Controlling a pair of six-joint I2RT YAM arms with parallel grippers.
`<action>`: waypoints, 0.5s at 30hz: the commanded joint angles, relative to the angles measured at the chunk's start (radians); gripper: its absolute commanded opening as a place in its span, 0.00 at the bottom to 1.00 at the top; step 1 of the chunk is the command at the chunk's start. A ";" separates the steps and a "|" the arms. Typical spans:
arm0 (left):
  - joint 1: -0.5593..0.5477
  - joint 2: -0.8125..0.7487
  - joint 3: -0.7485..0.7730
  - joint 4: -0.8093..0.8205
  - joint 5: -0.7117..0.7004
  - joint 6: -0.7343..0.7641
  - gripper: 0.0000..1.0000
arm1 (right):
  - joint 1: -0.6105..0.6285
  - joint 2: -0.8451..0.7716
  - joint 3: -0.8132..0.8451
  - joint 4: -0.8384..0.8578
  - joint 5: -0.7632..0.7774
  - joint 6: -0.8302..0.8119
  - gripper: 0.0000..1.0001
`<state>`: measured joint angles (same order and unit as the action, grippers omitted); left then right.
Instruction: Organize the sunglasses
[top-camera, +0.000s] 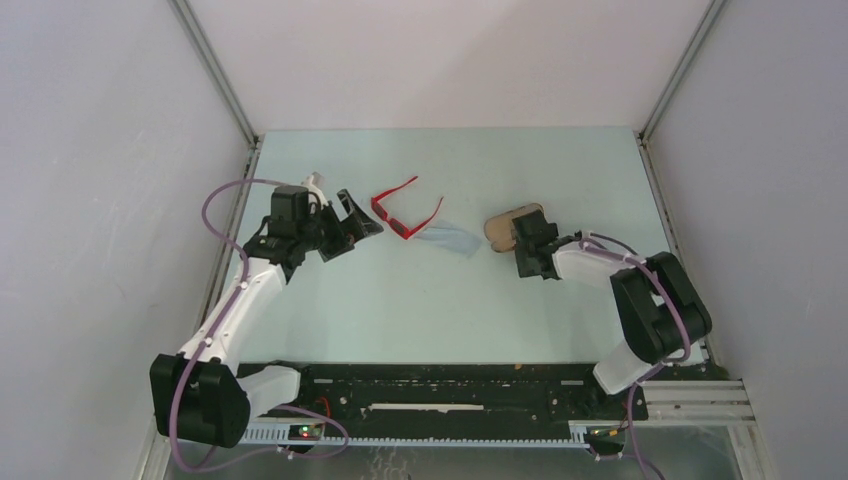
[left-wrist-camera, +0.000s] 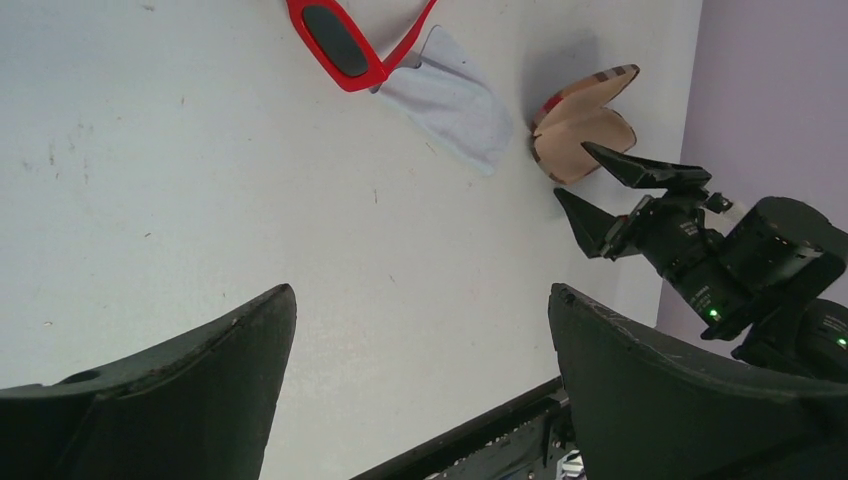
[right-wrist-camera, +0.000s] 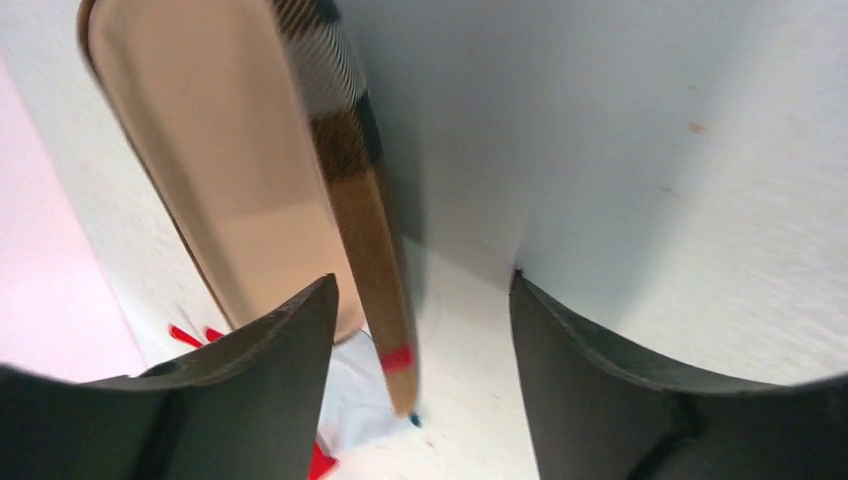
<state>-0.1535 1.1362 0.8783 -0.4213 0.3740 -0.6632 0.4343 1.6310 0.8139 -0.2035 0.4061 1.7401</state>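
Note:
The red sunglasses (top-camera: 403, 214) lie on the table at back centre with arms unfolded; they also show in the left wrist view (left-wrist-camera: 345, 42). Their right frame corner touches the pale blue cloth (top-camera: 452, 238). My left gripper (top-camera: 360, 226) is open and empty, just left of the sunglasses. The brown plaid case (top-camera: 512, 224) lies open to the right of the cloth. My right gripper (top-camera: 531, 244) is open, straddling the edge of the case lid (right-wrist-camera: 345, 150). The case interior (right-wrist-camera: 230, 160) is empty.
The cloth (left-wrist-camera: 450, 100) and open case (left-wrist-camera: 580, 125) sit close together. White walls with metal rails enclose the left, right and back. A black rail runs along the near table edge (top-camera: 450, 380).

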 joint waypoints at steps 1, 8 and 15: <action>0.002 -0.020 -0.021 0.012 0.024 0.039 1.00 | -0.007 -0.120 -0.061 -0.045 -0.063 -0.203 0.75; -0.009 -0.010 0.001 0.011 0.039 0.046 1.00 | 0.095 -0.401 -0.121 -0.005 -0.029 -0.715 0.81; -0.032 -0.004 0.024 0.002 0.001 0.056 1.00 | 0.215 -0.422 -0.065 0.142 -0.142 -1.147 0.77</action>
<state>-0.1768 1.1366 0.8787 -0.4225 0.3885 -0.6380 0.6373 1.1595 0.6949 -0.1547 0.3370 0.9134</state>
